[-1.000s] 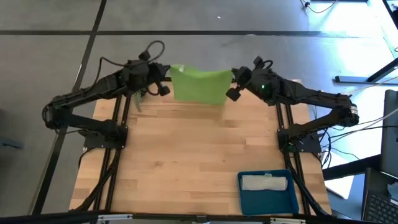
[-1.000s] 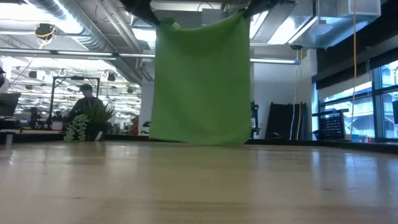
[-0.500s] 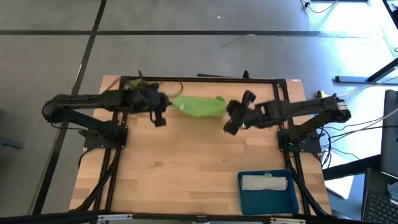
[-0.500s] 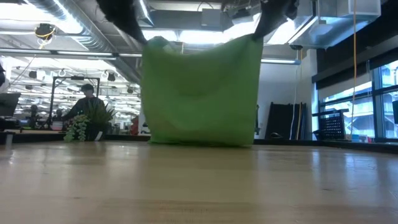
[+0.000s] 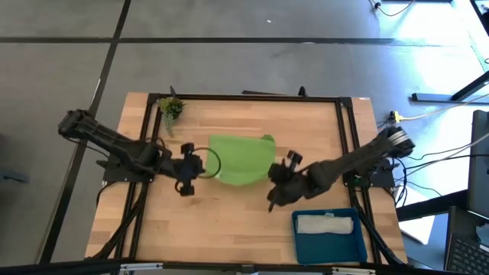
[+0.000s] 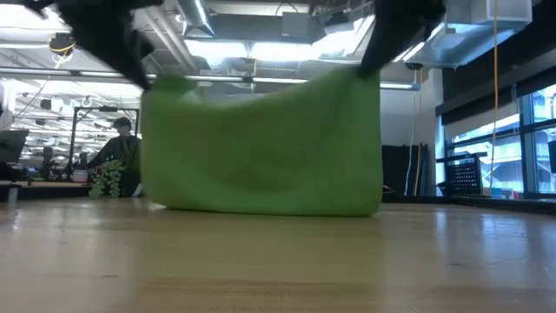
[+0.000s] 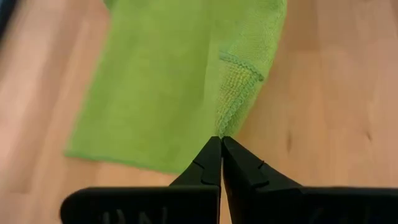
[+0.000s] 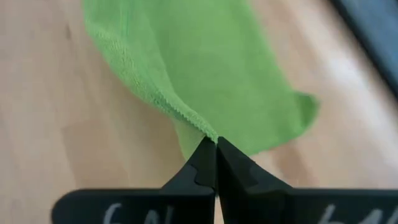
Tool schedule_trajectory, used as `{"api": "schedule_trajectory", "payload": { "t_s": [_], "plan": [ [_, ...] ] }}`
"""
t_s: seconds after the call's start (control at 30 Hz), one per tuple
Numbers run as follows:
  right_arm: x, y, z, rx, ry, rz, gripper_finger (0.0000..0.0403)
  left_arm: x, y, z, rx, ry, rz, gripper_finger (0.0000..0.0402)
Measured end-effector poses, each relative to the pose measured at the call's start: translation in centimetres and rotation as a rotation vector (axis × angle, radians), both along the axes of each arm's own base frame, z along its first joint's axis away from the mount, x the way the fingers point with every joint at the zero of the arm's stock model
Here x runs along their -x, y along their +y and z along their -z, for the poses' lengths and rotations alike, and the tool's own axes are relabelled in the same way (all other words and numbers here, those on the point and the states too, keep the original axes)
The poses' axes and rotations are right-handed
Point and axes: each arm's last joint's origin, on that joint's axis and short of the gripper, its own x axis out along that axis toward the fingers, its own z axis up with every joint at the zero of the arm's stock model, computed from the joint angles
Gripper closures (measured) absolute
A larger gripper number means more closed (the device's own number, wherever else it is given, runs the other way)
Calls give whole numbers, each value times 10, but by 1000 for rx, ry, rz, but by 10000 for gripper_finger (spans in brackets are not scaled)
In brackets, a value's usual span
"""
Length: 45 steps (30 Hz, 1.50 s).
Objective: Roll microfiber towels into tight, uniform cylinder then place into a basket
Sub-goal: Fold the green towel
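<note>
A: Tabletop (image 5: 252,221) first, then basket (image 5: 302,243) at the near right corner, pale grey-white towel (image 5: 325,224) already lying inside.

B: And the lime green towel (image 5: 238,159)?

A: Hung mid-tabletop, lower edge brushing the wood. Looks soft, light, limp; likely to sag and bunch.

B: Where to hold?

A: At the top corners. Left gripper (image 7: 219,142) fingers pinched shut on one, right gripper (image 8: 214,144) fingers shut on the other. Probably best kept taut while laying flat.
</note>
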Motion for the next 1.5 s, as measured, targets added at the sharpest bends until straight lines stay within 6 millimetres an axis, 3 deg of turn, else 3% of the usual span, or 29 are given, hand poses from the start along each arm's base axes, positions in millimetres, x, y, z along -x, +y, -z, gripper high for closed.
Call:
{"api": "schedule_trajectory", "payload": {
  "t_s": [0.3, 0.5, 0.67, 0.9, 1.17, 1.5],
  "plan": [
    [-35, 28, 73, -144, 120, -43, 401, 23, -26, 42, 85, 52, 11, 402],
    [-39, 26, 87, -138, 139, 11, 401, 27, -28, 46, 25, 5, -51, 401],
    [-46, 6, 86, -90, 123, 75, 401, 24, -19, 44, -73, -62, -161, 401],
    [-50, -38, 86, 9, 172, 200, 401, 17, 2, 42, -198, -102, -296, 401],
    [-55, -85, 86, 67, 182, 339, 401, 6, 31, 47, -284, -53, -432, 401],
    [-56, -116, 86, 47, 220, 383, 401, -16, 60, 64, -387, 21, -515, 401]
  ]
}}
